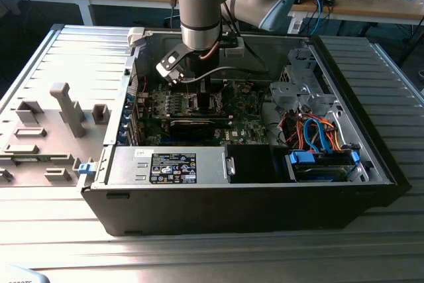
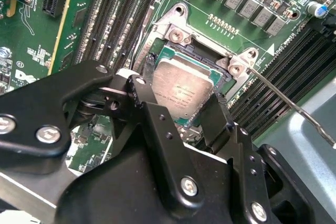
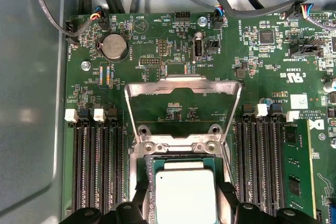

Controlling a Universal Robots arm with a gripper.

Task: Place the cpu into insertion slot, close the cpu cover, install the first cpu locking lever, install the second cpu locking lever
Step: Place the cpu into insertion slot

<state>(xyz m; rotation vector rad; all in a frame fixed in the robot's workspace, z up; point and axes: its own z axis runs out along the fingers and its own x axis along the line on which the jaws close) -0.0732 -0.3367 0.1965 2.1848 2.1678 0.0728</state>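
Fingers [image 3: 229, 195] of the gripper [image 3: 185, 196] are part open around two opposite edges of the cpu, not yet closed onto it, as it is sitting in the insertion slot [image 2: 202, 59] mid-motherboard [image 3: 157, 35]. The cpu cover [image 3: 184, 85] is standing flipped open at the slot's hinge edge. I'm judging the chip light, stiff and fragile underneath, so those bare side edges are looking like the safest hold.

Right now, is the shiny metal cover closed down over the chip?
No, in the first wrist view the cpu cover is swung open, away from the cpu, whose grey top is uncovered.
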